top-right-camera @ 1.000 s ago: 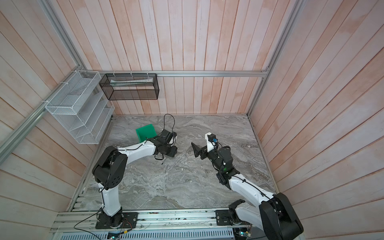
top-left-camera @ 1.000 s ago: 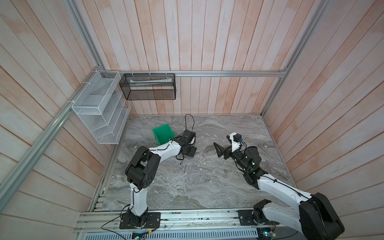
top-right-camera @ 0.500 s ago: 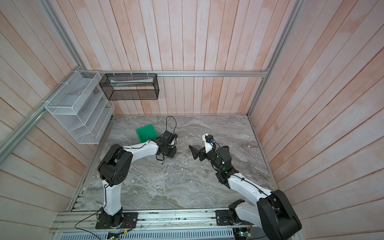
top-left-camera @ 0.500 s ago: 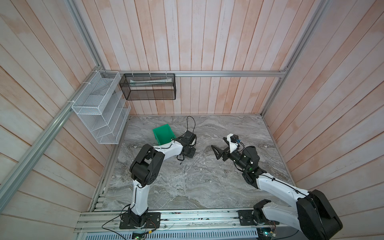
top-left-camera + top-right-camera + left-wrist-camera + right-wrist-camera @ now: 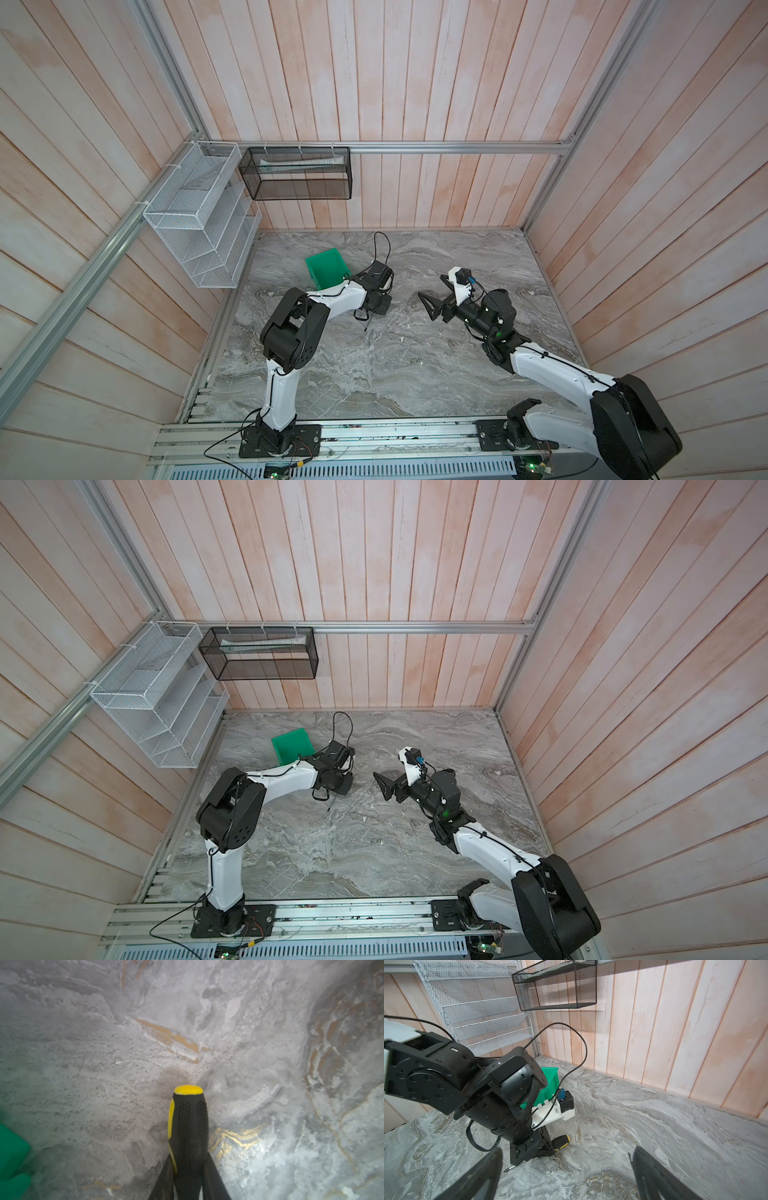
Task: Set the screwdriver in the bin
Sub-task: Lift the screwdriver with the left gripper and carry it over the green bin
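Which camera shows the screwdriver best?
The left wrist view: there the screwdriver fills the foreground, its black-and-yellow handle clamped in the left gripper. The right wrist view shows only its handle end and tip; in both top views just a thin shaft shows.

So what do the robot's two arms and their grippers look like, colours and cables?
The left arm and right arm have white link shells and black joint housings. The left gripper and right gripper are black with flat tapering fingers. Each wrist bears a white camera mount with a blue plug, and a thin black cable loops off the left wrist.
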{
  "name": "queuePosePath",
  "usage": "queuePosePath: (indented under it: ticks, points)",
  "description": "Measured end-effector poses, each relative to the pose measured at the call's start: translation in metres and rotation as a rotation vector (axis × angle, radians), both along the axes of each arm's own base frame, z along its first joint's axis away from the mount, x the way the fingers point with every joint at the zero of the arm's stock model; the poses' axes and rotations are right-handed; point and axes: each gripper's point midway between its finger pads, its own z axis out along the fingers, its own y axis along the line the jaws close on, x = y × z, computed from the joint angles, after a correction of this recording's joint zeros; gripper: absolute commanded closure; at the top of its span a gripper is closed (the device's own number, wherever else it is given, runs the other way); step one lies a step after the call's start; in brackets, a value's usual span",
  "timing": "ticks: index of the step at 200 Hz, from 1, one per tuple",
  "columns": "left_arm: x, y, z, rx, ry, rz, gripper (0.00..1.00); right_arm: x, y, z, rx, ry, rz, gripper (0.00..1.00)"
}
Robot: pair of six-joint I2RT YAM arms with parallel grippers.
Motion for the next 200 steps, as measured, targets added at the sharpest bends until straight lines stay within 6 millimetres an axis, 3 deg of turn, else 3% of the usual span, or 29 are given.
queuePosePath:
  ticks: [39, 78, 100, 131, 162, 200]
  points:
    - [-0.006, 0.005, 0.017, 0.005, 0.019, 0.014, 0.92, -0.003, 0.025, -0.008, -0.048, 0.03, 0.086, 0.02]
    - [0.012, 0.01, 0.074, -0.048, -0.045, 0.046, 0.92, -0.004, 0.03, -0.019, -0.071, 0.058, 0.111, 0.02]
    - [0.031, 0.036, 0.112, -0.074, -0.103, 0.112, 0.92, -0.003, 0.034, -0.023, -0.087, 0.067, 0.12, 0.02]
    - [0.068, 0.097, 0.153, -0.095, -0.188, 0.249, 0.92, -0.006, 0.041, -0.024, -0.107, 0.069, 0.143, 0.02]
    - [0.091, 0.149, 0.161, -0.093, -0.226, 0.363, 0.92, -0.01, 0.048, -0.026, -0.125, 0.066, 0.164, 0.02]
    - [0.105, 0.163, 0.153, -0.098, -0.262, 0.396, 0.92, -0.013, 0.051, -0.028, -0.135, 0.072, 0.175, 0.02]
